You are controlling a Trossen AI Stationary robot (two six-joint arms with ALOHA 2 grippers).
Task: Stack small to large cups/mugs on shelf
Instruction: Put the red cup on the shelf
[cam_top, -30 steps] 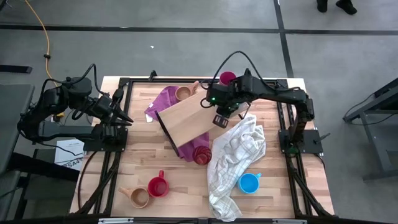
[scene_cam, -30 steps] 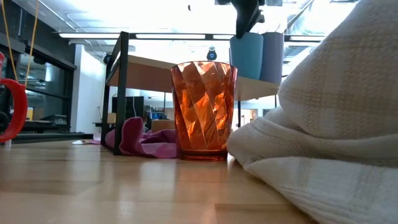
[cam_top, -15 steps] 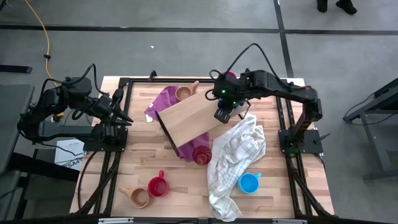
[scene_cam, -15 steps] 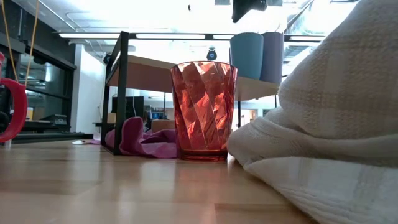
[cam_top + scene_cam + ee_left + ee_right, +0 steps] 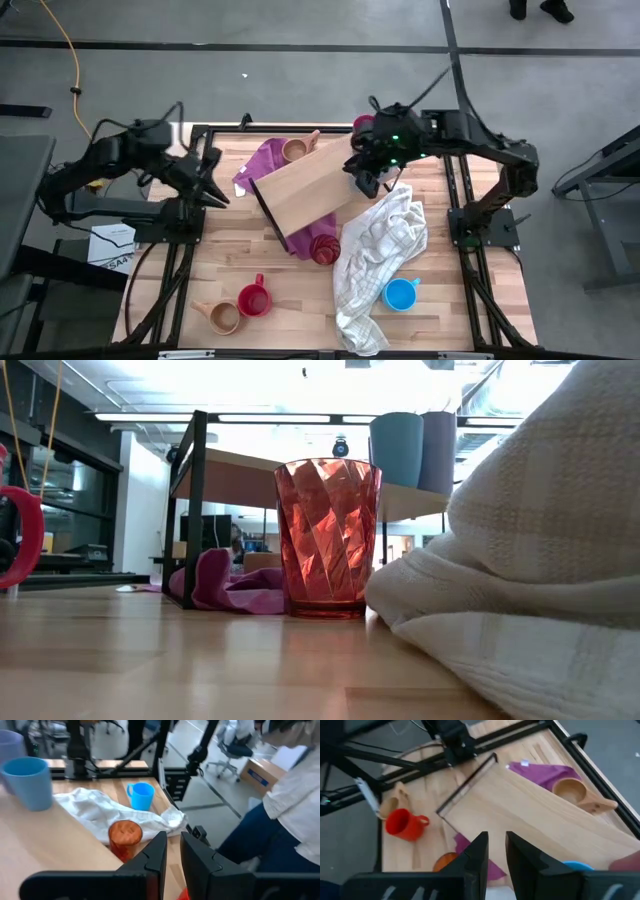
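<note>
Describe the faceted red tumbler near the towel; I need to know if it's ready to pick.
The red tumbler is translucent faceted plastic, standing upright on the table, open end up and seemingly empty. It sits beside the shelf's front edge, between the purple cloth and the white towel, which lies close alongside it. No gripper is near it.

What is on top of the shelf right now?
Two cups stand on the shelf: a blue cup and a lavender cup. From above, the right claw covers them.
</note>
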